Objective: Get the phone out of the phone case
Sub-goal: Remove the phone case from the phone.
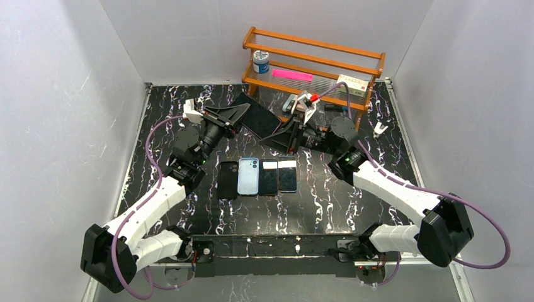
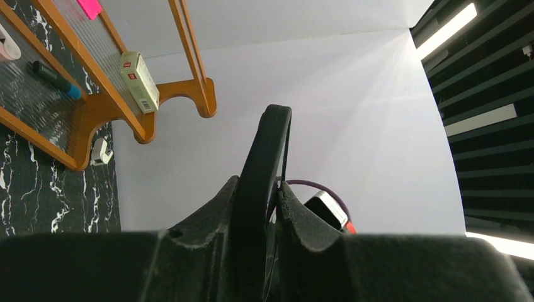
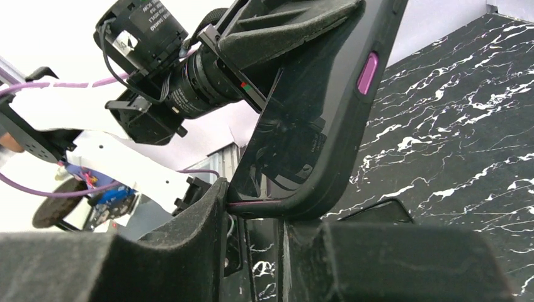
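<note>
A phone in a black phone case [image 1: 259,117] hangs in the air at the back middle of the table, held between both grippers. My left gripper [image 1: 234,114] is shut on its far-left end; in the left wrist view the case's black edge [image 2: 267,145] stands upright between the jaws of the left gripper [image 2: 259,189]. My right gripper [image 1: 284,135] pinches the near-right corner. In the right wrist view the case [image 3: 378,31] has a purple side button [image 3: 367,72], a dark glossy screen [image 3: 296,126] and its corner between the jaws of the right gripper [image 3: 255,204].
Several phones and cases lie in a row mid-table: a black case [image 1: 227,179], a light blue phone [image 1: 248,175], a black one [image 1: 269,177] and another [image 1: 288,174]. A wooden shelf [image 1: 315,47] holds a jar [image 1: 261,61], a pink strip [image 1: 291,75] and a box [image 1: 352,83].
</note>
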